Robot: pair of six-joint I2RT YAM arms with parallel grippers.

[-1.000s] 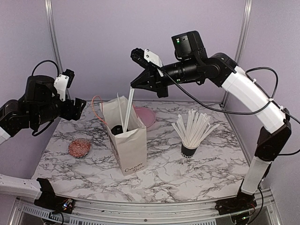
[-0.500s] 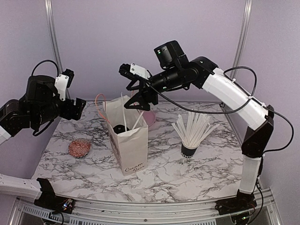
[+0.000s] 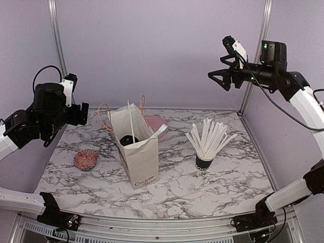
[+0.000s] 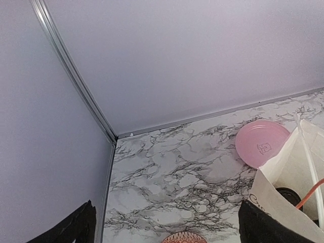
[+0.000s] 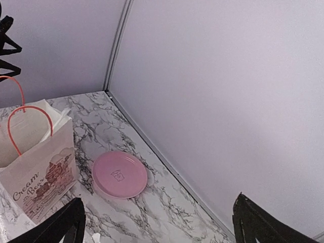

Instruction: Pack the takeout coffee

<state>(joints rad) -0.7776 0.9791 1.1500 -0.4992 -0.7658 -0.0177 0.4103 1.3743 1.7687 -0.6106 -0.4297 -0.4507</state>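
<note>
A white paper bag [image 3: 137, 161] with orange handles stands mid-table, and two white straws stick out of it. Down inside it shows the round black lid of a takeout coffee [image 3: 129, 138]; the bag hides the cup's body. The left wrist view catches that lid [image 4: 289, 195] past the bag's rim [image 4: 283, 172]. My left gripper [image 3: 82, 114] hovers left of the bag, open and empty [image 4: 169, 234]. High at the back right, well away from the bag, my right gripper [image 3: 218, 79] is also open and empty [image 5: 159, 228].
A black cup bristling with white straws [image 3: 205, 161] stands right of the bag. A pink plate [image 3: 158, 124] lies behind the bag. A red patterned disc [image 3: 85, 159] lies at the left. Purple walls close the back and sides.
My right gripper let go of a straw above the bag, opened, then rose and swung far to the right. The straw now rests in the bag. My left gripper drew back slightly.
</note>
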